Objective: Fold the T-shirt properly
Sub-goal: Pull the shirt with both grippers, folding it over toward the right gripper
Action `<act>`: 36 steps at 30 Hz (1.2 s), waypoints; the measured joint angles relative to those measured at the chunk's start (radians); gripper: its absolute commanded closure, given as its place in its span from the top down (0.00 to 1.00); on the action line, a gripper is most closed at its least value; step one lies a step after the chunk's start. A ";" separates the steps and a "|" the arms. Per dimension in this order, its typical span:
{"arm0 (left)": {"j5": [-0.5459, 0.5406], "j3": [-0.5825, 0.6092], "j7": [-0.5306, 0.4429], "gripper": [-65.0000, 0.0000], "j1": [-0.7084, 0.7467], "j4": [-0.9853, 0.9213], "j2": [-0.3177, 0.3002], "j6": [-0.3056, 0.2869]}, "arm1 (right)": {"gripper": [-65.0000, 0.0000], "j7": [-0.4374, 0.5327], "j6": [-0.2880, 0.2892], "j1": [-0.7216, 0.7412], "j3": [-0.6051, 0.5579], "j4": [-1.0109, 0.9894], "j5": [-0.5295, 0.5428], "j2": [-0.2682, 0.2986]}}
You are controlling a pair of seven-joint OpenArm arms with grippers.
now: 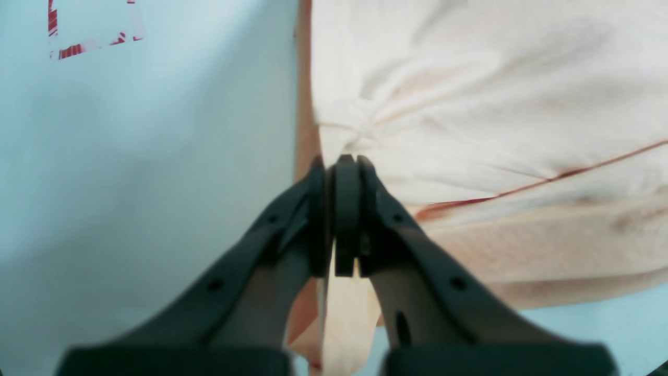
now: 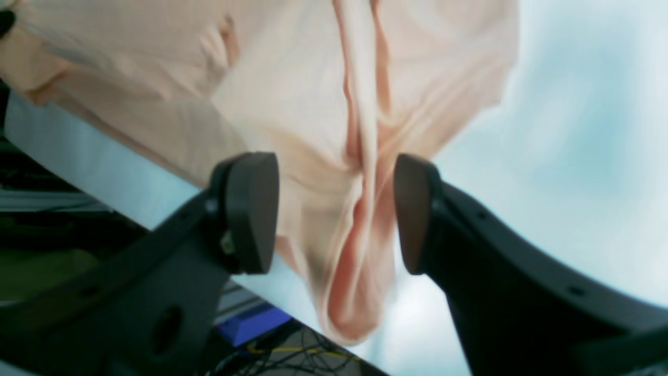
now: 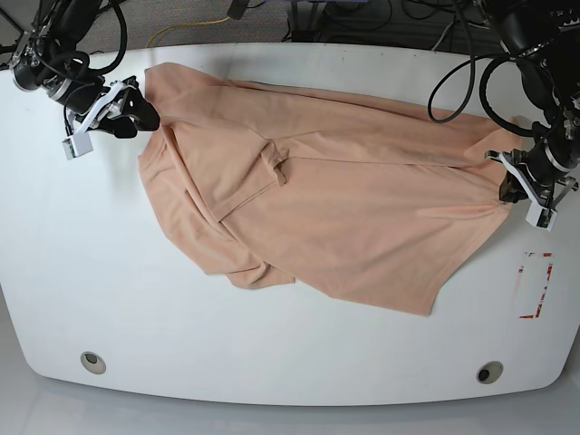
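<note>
Pinching soft, floppy T-shirt (image 3: 344,208) edge with left fingers (image 1: 345,172) clamped tight; right fingers (image 2: 334,209) spread wide, straddling a loose fold, gripping nothing.

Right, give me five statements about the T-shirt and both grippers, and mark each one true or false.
1. The left gripper is shut on an edge of the T-shirt. True.
2. The right gripper is clamped tight on the cloth. False: its jaws stand apart, with a hanging fold of the shirt between them.
3. The T-shirt lies neatly folded into a small rectangle. False: it is spread wide and wrinkled across the white table.
4. A red-and-white marking lies on the table near the left gripper. True.
5. The shirt is dark blue. False: it is peach.
</note>
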 measured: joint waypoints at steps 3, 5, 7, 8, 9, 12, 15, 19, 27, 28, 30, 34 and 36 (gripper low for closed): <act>0.000 0.000 0.002 0.00 0.012 0.000 -0.001 0.000 | 0.52 0.001 0.000 -0.027 -0.047 0.000 -0.002 0.002; 0.004 0.000 0.002 0.00 0.014 0.000 0.000 0.000 | 0.52 -0.010 0.000 -0.040 -0.076 -0.001 -0.004 -0.003; 0.004 0.003 0.002 0.00 0.014 0.000 0.000 0.000 | 0.52 -0.013 0.000 -0.049 -0.086 0.000 -0.003 -0.018; 0.004 0.003 0.002 0.00 0.014 0.000 0.000 0.000 | 0.52 -0.005 0.000 -0.052 -0.082 0.000 -0.002 -0.027; 0.003 0.003 0.002 0.00 0.014 0.000 0.000 0.000 | 0.52 0.005 0.000 -0.059 -0.076 0.000 0.001 -0.040; 0.004 0.003 0.000 0.00 0.018 0.000 0.001 0.000 | 0.52 -0.001 0.000 -0.079 -0.069 -0.001 -0.004 -0.052; 0.003 0.004 0.001 0.00 0.021 -0.001 0.001 0.000 | 0.52 -0.010 0.000 -0.085 -0.069 -0.002 -0.006 -0.053; 0.004 0.005 0.001 0.00 0.023 -0.001 0.000 0.000 | 0.51 0.003 0.000 -0.088 -0.071 -0.002 -0.020 -0.060; 0.005 0.001 -0.001 0.00 0.023 -0.001 0.001 0.000 | 0.00 -0.006 0.000 -0.073 -0.064 -0.003 -0.200 -0.125; 0.004 0.001 -0.001 0.00 0.023 -0.001 0.001 0.000 | 0.00 -0.003 0.000 -0.069 -0.064 -0.003 -0.209 -0.132; 0.003 0.001 -0.002 0.00 0.022 -0.001 0.001 0.000 | 0.00 0.003 0.000 -0.066 -0.068 -0.002 -0.204 -0.138; 0.004 0.000 0.003 0.00 0.025 0.006 0.001 0.000 | 0.00 0.001 0.000 -0.076 -0.066 0.036 -0.212 -0.139; 0.003 0.000 0.003 0.00 0.025 0.023 0.003 0.000 | 0.00 0.002 0.000 -0.084 -0.066 0.070 -0.210 -0.137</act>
